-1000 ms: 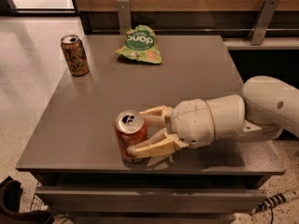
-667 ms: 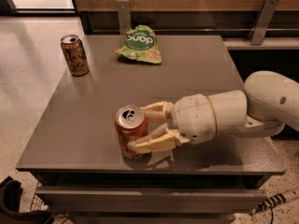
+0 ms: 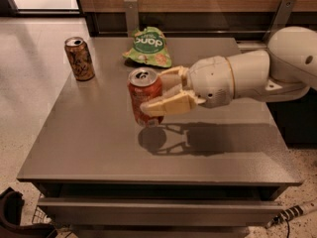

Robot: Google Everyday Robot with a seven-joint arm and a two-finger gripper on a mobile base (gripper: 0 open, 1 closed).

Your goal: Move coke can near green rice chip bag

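The coke can (image 3: 143, 95) hangs close to upright over the middle of the tabletop (image 3: 94, 152). Its base looks clear of the surface, with its shadow lying apart from it on the near side. The claw (image 3: 151, 93) is clamped on it from the right: one pale finger crosses the can's near face and the other sits behind it, and the arm (image 3: 257, 76) reaches in over the right edge.

The green rice chip bag (image 3: 147, 46) lies flat near the middle of the far edge, not far beyond the can, so only a short carry toward that edge seems left.

To do it well:
- Hold the can level and the grip firm; the top looks open, so a tilt might spill.
- Travel at this low height straight toward the far edge and stop before the bag's near rim, so the base lands on bare tabletop and not on crinkled foil.
- Lower until the can bears its own weight, then part the fingers and draw back to the right.
- Stay away from the brown patterned can (image 3: 79, 58) by the far left corner.
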